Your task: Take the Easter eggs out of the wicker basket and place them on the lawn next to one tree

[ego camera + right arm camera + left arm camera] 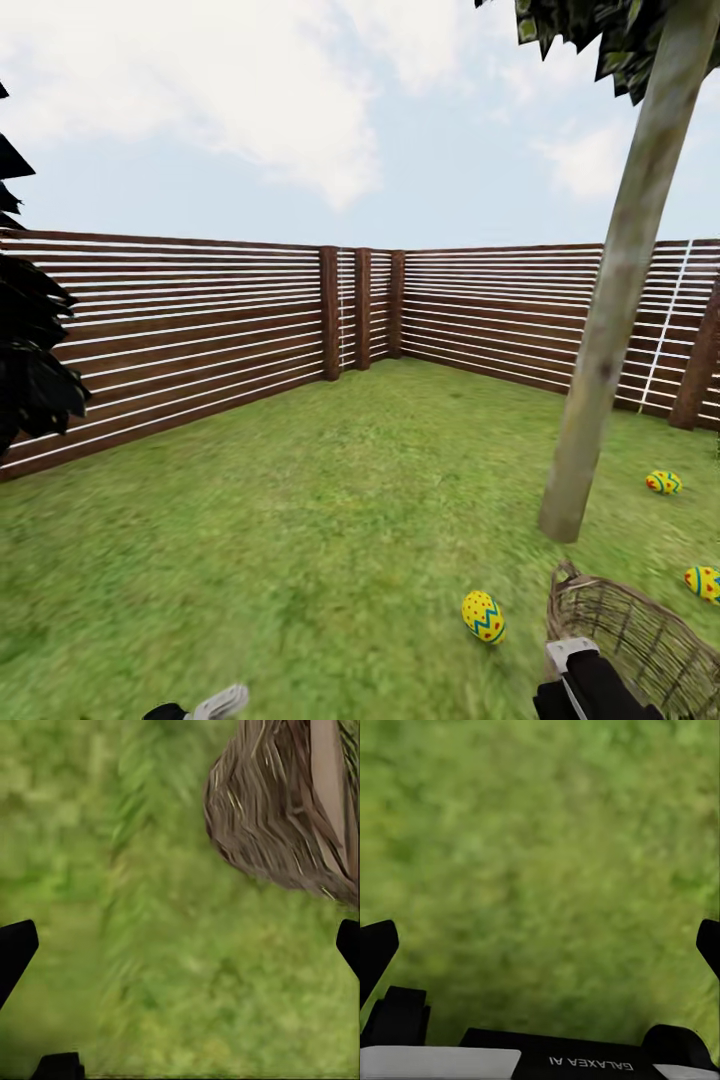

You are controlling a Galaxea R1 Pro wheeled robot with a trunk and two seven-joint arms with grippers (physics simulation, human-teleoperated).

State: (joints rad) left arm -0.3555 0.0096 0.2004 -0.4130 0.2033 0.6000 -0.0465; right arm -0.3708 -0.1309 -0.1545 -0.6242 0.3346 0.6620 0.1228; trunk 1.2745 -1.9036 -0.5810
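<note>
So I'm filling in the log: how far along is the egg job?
It looks barely started. Three Easter eggs lie on the lawn around one tree. The wicker basket shows no egg inside. Both hands are open over grass, holding nothing.

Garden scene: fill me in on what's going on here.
A two-armed robot is working on the lawn of a fenced garden, near a thin-trunked tree. Three Easter eggs lie on the grass around that tree: one in front of the trunk, one beyond it and one at the picture's right edge. The wicker basket sits beside the right arm. The left gripper and right gripper are both open over the grass, holding nothing.
</note>
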